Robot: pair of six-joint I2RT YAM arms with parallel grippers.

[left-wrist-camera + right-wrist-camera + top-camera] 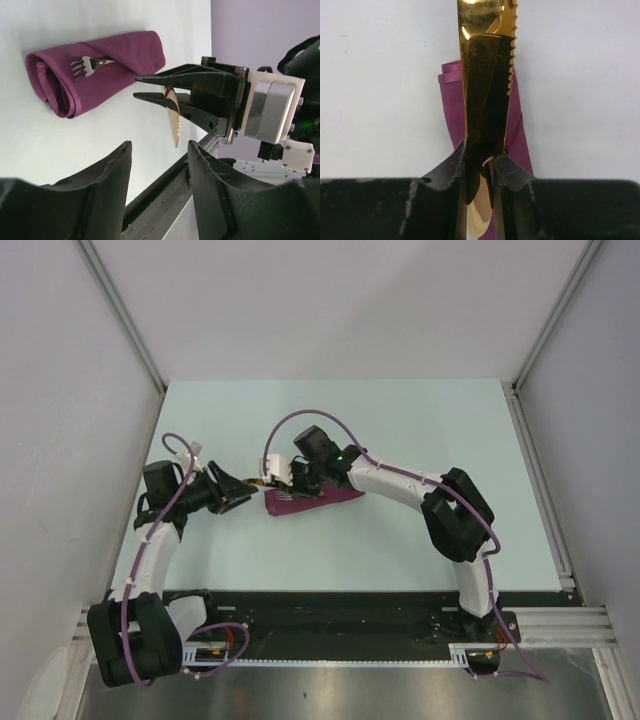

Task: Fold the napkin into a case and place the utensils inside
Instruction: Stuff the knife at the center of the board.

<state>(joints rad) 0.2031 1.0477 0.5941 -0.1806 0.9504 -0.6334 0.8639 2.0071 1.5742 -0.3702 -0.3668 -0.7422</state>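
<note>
Your right pincer (479, 150) is clamped on the gold knife (485, 60), holding it off the worktop (400, 420) near the napkin case (95, 82). The case lies flat with the silver fork (82, 65) tucked in, tines sticking out. Your left pincer (159, 150) stands apart, empty.

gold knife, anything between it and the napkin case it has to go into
Nothing visible blocks it. The right hand holds the gold knife above the case. The silver fork lies in its fold, tines out, so the knife would likely slide in beside it.
</note>
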